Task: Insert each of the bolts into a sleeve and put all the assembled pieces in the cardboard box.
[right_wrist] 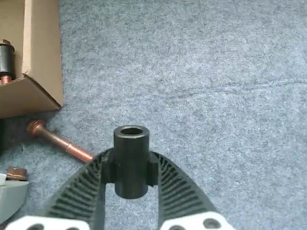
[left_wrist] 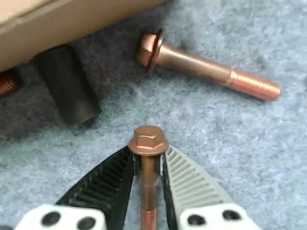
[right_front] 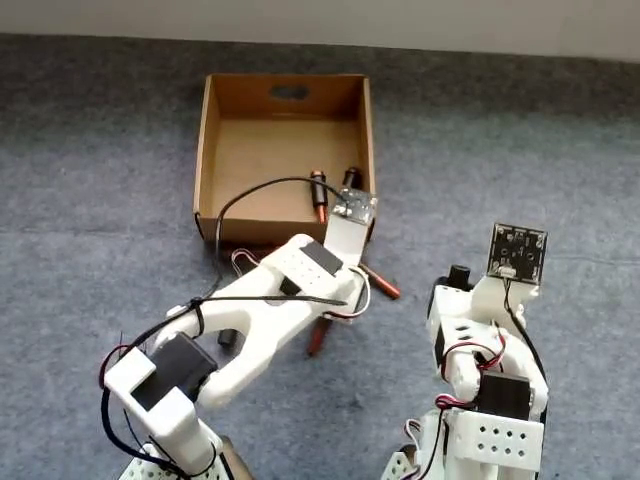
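Observation:
My left gripper (left_wrist: 148, 152) is shut on a copper bolt (left_wrist: 148, 143), its hex head at the fingertips just above the carpet. A loose bolt (left_wrist: 206, 67) lies beyond it, and a black sleeve (left_wrist: 67, 91) lies next to the cardboard box (left_wrist: 57, 21). My right gripper (right_wrist: 130, 158) is shut on an upright black sleeve (right_wrist: 130, 143), its bore facing the camera. It hangs right of the box's front corner (right_wrist: 41, 81). From above, the box (right_front: 285, 85) holds two assembled pieces (right_front: 320, 195), and the left arm (right_front: 290, 290) ends at its front right corner.
One loose bolt (right_front: 381, 283) lies on the grey carpet between the two arms. Another bolt (right_front: 318, 338) and a black sleeve (right_front: 228, 338) lie beside the left arm's forearm. Open carpet stretches to the right of the box.

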